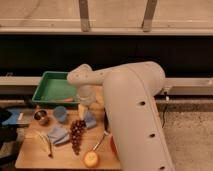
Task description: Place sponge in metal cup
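While the arm [131,112] is bending over the table [30,158] in the camera view, the gripper [85,104] is hanging low, just above a pale yellow block that I am taking to be the sponge [81,112]. The wrist is hiding the tip, so whether the gripper is clenched on the block or released from it cannot be told. The metal cup [41,117] is standing well off from the gripper toward the left edge of the view, with a blue cup [61,114] sitting between the two. A blue block [90,120] is lying just beside the sponge on the near side, and the grapes [76,135] are lying nearer the camera than the gripper. The green tray [49,91] is sitting behind it.

Doing this step well is probably calling for a firm, centred hold on the sponge, then a lift high enough to be clearing the blue cup's rim before travelling to the metal cup. Letting go only once the sponge is directly over the mouth seems wise, since the opening is looking small.

The arm is folding sharply: its thick upper link is filling the right of the view, the elbow is arching, and the wrist is pointing straight down.
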